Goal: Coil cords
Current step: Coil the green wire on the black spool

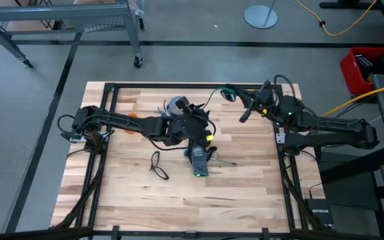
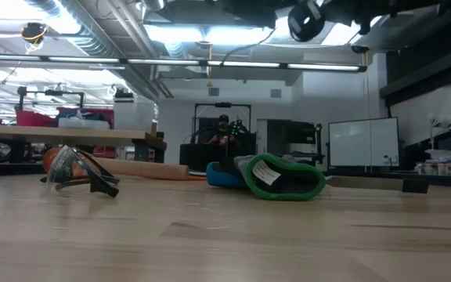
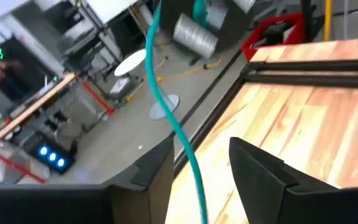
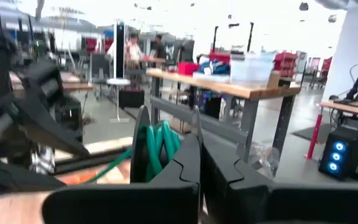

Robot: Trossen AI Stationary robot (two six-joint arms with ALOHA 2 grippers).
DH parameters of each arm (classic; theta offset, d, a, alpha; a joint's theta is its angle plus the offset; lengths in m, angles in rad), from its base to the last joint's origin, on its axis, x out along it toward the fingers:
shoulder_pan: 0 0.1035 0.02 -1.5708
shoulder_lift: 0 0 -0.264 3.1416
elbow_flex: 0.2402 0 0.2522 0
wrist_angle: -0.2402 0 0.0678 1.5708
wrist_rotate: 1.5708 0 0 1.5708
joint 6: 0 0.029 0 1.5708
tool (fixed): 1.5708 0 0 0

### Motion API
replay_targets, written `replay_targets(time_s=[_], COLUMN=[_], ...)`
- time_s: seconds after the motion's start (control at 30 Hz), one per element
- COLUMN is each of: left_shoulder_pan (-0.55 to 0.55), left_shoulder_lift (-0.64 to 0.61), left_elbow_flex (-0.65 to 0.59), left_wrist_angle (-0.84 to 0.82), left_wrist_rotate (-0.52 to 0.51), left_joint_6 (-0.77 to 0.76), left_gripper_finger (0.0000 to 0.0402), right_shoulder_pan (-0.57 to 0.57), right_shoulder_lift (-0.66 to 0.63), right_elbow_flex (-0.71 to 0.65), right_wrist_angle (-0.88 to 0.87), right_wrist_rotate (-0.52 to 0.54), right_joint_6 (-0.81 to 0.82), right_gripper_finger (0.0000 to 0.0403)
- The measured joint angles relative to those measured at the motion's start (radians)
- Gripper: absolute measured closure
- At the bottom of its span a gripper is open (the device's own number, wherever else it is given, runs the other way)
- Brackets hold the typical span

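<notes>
A teal cord runs through the air from a small round dark disc, on which it is wound, to my left gripper above the table's middle. In the left wrist view the cord passes through the gap between that gripper's open fingers; whether it touches them I cannot tell. My right gripper is shut on the disc high above the far right of the table; the disc also shows in the low view. My right gripper pinches the disc's flat side wall between its two fingers, with the teal windings beside them. The disc is lifted clear of the table, on edge, and the cord leads off from it toward my left gripper.
A black-and-blue glove with a green cuff lies near the middle. A blue-grey tape roll sits behind my left arm. Safety glasses lie on the table. The table's frame runs along its far edge.
</notes>
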Motion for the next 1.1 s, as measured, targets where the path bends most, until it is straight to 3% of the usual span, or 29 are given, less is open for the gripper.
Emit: replay_targets(time_s=[0.23,0.57,1.1], left_shoulder_pan=[0.04,0.057,0.049], left_shoulder_lift=[0.0,0.0,0.001], left_elbow_flex=[0.0,0.0,0.0], left_wrist_angle=[-0.103,-0.104,-0.101], left_wrist_rotate=[0.003,0.027,0.029], left_joint_6=[-0.152,-0.153,-0.127], left_gripper_finger=[0.0259,0.0259,0.0259], right_shoulder_pan=[0.0,0.0,0.0], right_shoulder_lift=[-0.072,-0.142,-0.141], right_elbow_flex=[0.0,0.0,0.0], right_wrist_angle=[0.037,0.08,0.058], right_wrist_rotate=[0.0,-0.001,0.01], right_joint_6=[0.001,-0.001,-0.029], right_gripper_finger=[0.0402,0.0402,0.0402])
